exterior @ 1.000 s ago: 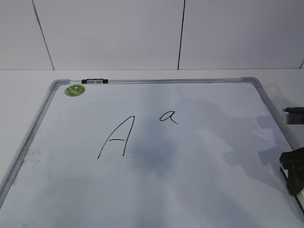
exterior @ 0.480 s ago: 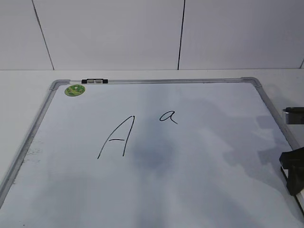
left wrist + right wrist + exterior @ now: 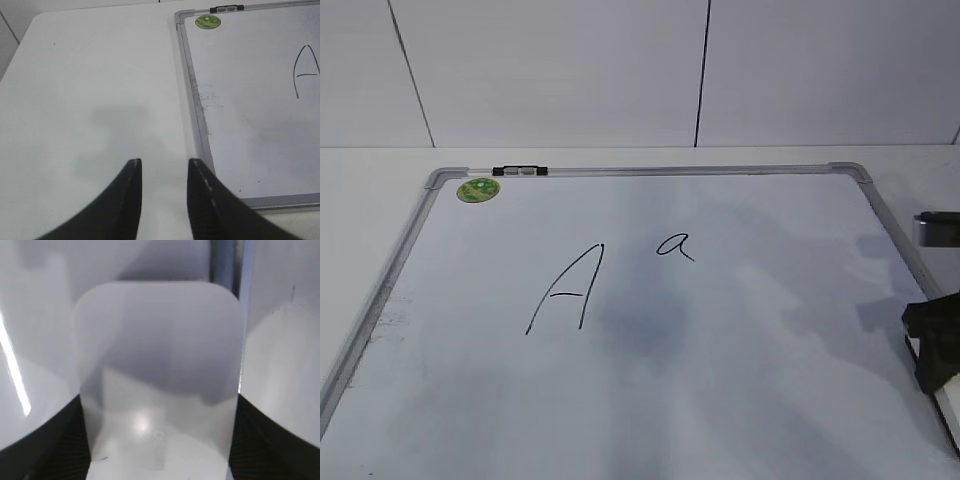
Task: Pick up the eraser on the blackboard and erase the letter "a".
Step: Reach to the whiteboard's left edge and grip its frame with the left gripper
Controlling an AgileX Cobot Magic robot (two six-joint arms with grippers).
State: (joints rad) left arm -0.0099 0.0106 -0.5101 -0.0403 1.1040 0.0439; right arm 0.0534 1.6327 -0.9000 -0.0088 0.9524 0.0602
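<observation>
Eraser [image 3: 160, 380]: rigid, light, smooth plastic; likely slippery. Centre frame, long sides flanked by right gripper [image 3: 160, 440], jaws wide, contact unclear. Left gripper [image 3: 164, 172]: part-open, empty.

right gripper [image 3: 932, 355] cut off at frame edge, eraser [image 3: 160, 375] blurred

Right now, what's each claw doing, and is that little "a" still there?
Left gripper open, empty, over bare table. Right gripper straddling the eraser at the blackboard edge. Letter "a" unerased. Nothing blocking.
</observation>
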